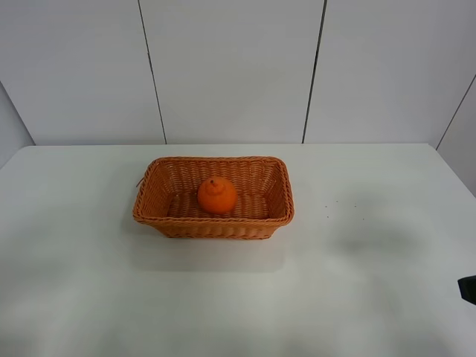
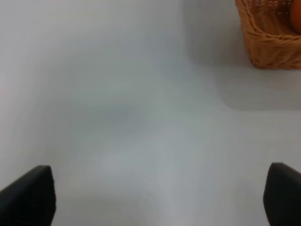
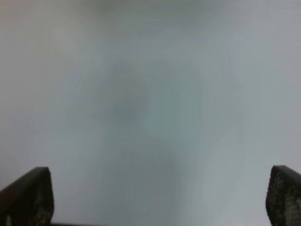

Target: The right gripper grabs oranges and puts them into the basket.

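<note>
Item one: my right gripper (image 3: 160,197), fingers (image 3: 28,195) spread wide at the two edges of my wrist view, nothing between them, only bare white table (image 3: 150,94) beneath. In the high view just a dark sliver of it (image 1: 468,288) shows at the right edge. Item two: my left gripper (image 2: 157,197), jaws likewise parted and empty, fingers (image 2: 30,195) dark at the edges, over the same table. Item three: the basket (image 1: 213,227), woven wicker, orange-brown, standing near the middle of the table; one corner of it (image 2: 270,47) shows in my left wrist view. Item four: the orange (image 1: 217,195), one piece, knobbly top upward, resting inside the basket near its centre, well apart from both grippers.
</note>
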